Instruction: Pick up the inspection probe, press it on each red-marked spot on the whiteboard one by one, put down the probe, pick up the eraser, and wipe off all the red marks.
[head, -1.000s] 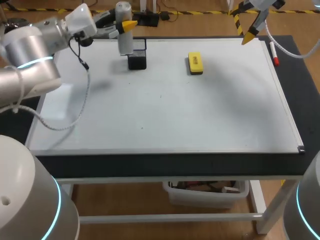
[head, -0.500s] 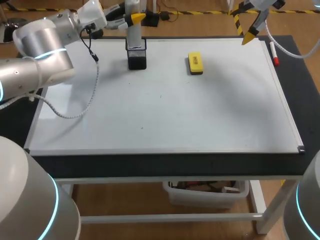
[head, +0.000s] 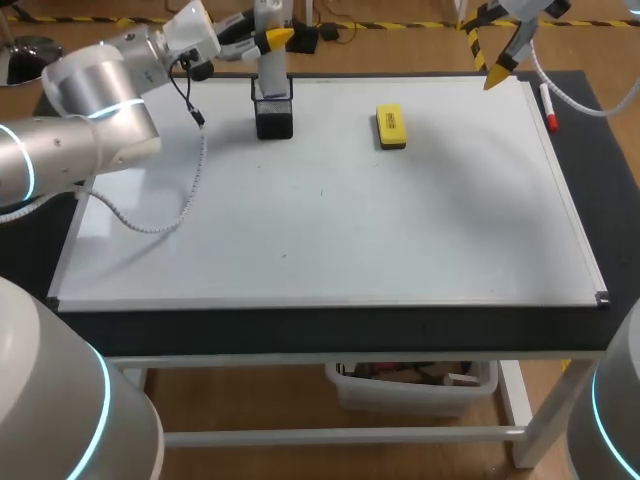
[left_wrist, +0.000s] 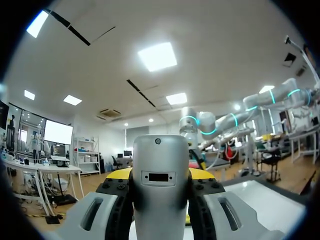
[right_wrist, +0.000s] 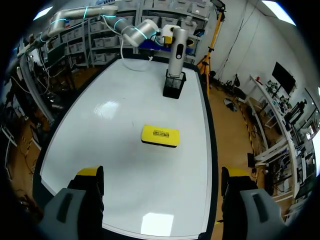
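At the whiteboard's (head: 350, 230) far edge, left of the middle, the left tool (head: 270, 40) clamps the upright grey inspection probe (head: 272, 75), its lower end in a black holder (head: 273, 115); the yellow eraser (head: 390, 127) lies flat right of the holder; the right tool (head: 485, 55) hangs wide open above the far right corner.
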